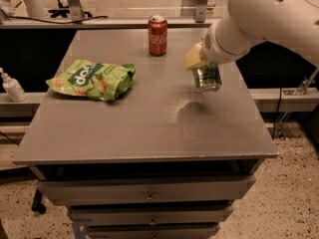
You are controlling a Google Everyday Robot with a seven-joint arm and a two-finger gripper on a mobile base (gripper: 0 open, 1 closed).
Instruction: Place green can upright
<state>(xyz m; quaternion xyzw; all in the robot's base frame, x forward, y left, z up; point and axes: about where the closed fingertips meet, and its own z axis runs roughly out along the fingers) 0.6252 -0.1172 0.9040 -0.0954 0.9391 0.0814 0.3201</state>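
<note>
Grey table [124, 128]: sits under the gripper, with drawer fronts [149, 189] below its front edge, down and to the camera-left of the gripper.

White arm [259, 19]: comes in from the upper right of the camera view and ends at the gripper [201, 66], which is over the right half of the tabletop.

Green snack bag [92, 78]: lies flat on the table, well apart from the gripper on its camera-left side, roughly level with it in the view.

Red can [157, 35]: upright near the far table edge, beyond the gripper and to its camera-left, not touching anything.

Green can [207, 76]: in the gripper, clamped. One yellowish pad [194, 59] presses on its upper side; the other finger is hidden behind the can. The can is tilted, not upright, with its silver end facing down and toward the camera. It looks clear of the surface, and its shadow [192, 109] falls on the table just below and camera-left of the gripper.

White bottle [11, 86]: off the table at the far left edge of the view, well apart from the gripper.
</note>
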